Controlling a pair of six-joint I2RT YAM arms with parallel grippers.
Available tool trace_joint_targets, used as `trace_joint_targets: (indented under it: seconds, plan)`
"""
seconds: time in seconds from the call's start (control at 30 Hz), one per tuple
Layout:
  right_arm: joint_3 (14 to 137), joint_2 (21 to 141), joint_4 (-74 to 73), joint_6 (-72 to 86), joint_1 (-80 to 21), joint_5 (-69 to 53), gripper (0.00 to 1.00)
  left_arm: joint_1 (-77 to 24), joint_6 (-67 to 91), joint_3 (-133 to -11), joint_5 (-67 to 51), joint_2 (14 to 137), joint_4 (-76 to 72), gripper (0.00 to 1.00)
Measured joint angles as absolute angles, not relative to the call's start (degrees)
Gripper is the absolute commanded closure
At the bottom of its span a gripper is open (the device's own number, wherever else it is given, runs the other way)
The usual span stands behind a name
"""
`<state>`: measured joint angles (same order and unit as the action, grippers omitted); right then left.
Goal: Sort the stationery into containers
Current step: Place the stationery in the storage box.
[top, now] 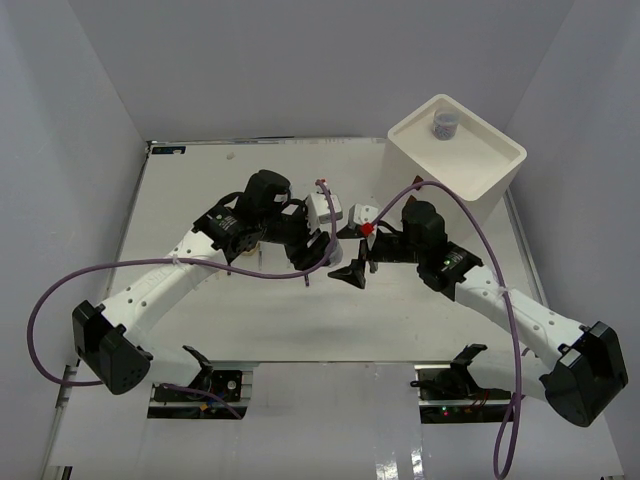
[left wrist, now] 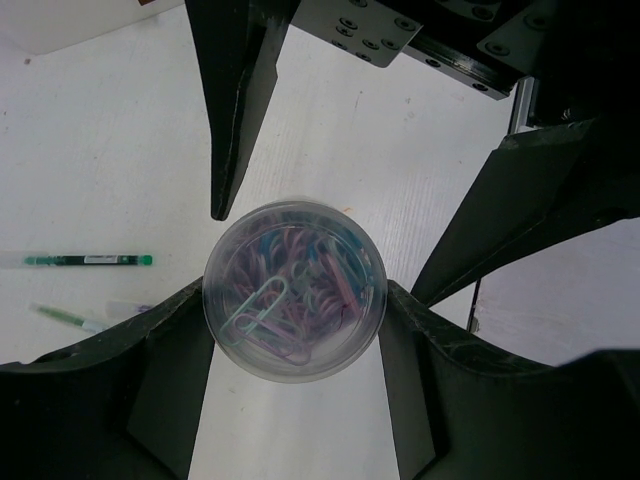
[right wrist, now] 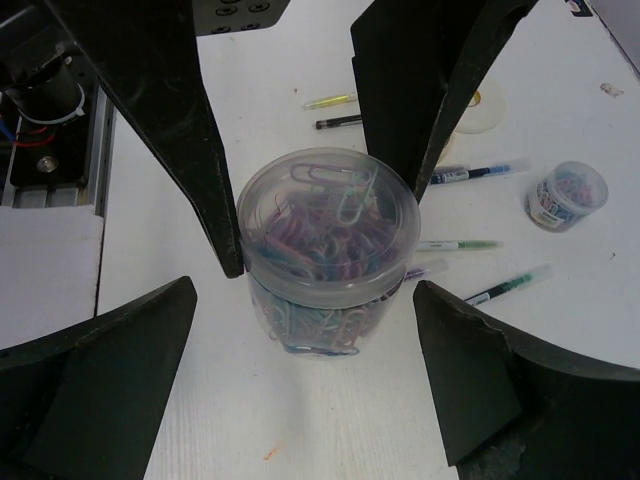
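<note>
Black fingers (left wrist: 170, 345) of the left gripper (left wrist: 293, 300) are clamped on a small round clear plastic jar (right wrist: 325, 235) full of coloured paper clips, one pad against each side. The right gripper (right wrist: 305, 288) faces it from the opposite side, its jaws spread wide around the same jar without touching it. Both meet over the middle of the white table (top: 280, 320); the jar is held well clear of it. Nearby on the table lie several thin pens, among them a dark green pen (left wrist: 85, 260), a second clip-filled jar (right wrist: 566, 195) and a white tape ring (right wrist: 480, 112), partly hidden. At the far right corner stands the large white box (top: 470, 182), with another small jar (top: 445, 126) in its tray top.
</note>
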<state>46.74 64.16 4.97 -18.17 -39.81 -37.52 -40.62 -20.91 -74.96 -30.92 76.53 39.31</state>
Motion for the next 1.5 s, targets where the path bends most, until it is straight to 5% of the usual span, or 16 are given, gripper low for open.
trace_joint_targets:
  seconds: [0.17, 0.5, 0.67, 0.73, 0.87, 0.97, 1.5]
  plan:
    - [47.2, 65.4, 6.0, -17.7, -40.2, -37.4, 0.05, -40.6, -21.0, -75.0, -31.3, 76.6, 39.4, 0.66]
    - [47.2, 65.7, 6.7, -16.7, -40.3, -35.9, 0.52, -40.6, -21.4, -74.7, -31.7, 76.1, 39.3, 0.64]
    - [47.2, 65.7, 7.4, -16.3, -40.3, -35.3, 0.73, -40.6, -21.4, -74.6, -31.5, 75.6, 39.1, 0.54]
    - [47.2, 65.7, 7.7, -16.3, -40.3, -35.2, 0.74, -40.6, -21.4, -74.5, -31.2, 75.3, 39.0, 0.48]
    - [47.1, 65.5, 8.0, -16.3, -40.6, -34.3, 0.76, -40.6, -21.3, -74.1, -30.5, 74.7, 38.6, 0.16]
    - [46.5, 64.9, 7.5, -15.9, -40.6, -31.5, 0.8, -40.6, -20.5, -73.6, -28.7, 73.7, 37.2, 0.03]
    - [47.2, 60.8, 4.5, -15.0, -34.9, -1.9, 0.76, -37.6, -7.8, -63.4, -1.8, 59.0, 20.5, 0.02]
